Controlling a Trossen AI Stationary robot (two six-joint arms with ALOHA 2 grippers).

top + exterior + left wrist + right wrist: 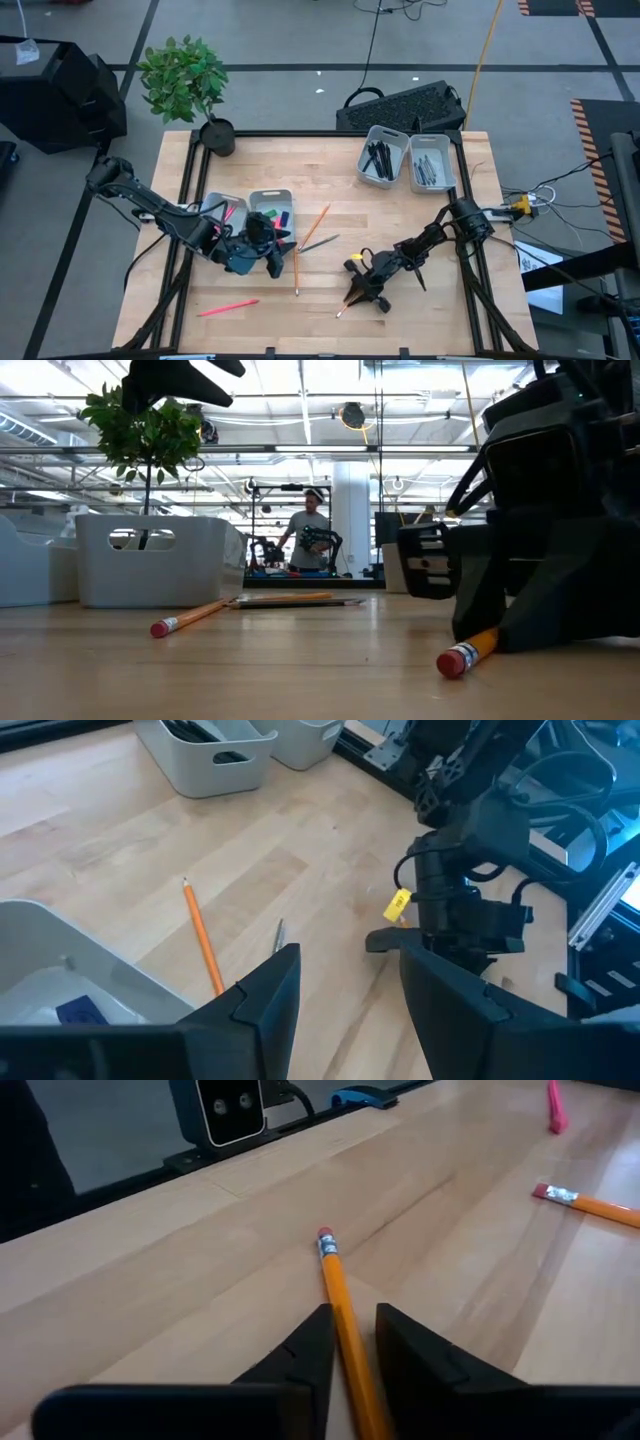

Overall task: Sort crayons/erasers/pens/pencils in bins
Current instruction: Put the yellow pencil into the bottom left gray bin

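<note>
- An orange pencil (345, 1315) lies flat on the wooden counter (420, 300) near the front edge, right of centre, and the right gripper (350, 1342) is low over it, jaws narrow with one finger on each side of the shaft; whether they already press it I cannot tell
- In the low view the pencil's pink eraser end (452, 660) sticks out from under the gripper's dark body
- More loose pencils wait on the counter: one orange pencil (296, 270) near the middle, another (316, 224) slanting just above it, a thin grey stick (318, 243) beside them, and a pink pencil (228, 308) near the front left
- Two light-grey bins at the back right already hold sorted items: the left one (383, 157) dark pens, the right one (431, 163) thin grey sticks
- Two more bins sit at centre left; one (272, 207) holds small green and blue erasers, the other (228, 210) is partly hidden by the left arm and shows something pink
- The left gripper (345, 990) hovers beside those bins, jaws partly open and holding nothing
- Judged from this layout, pens and erasers look done; the pencils remain, about five sticks
- At the back are a potted plant (185, 80) on the counter's left corner and a keyboard (400, 105) off the counter; a person (310, 540) stands far across the room
</note>
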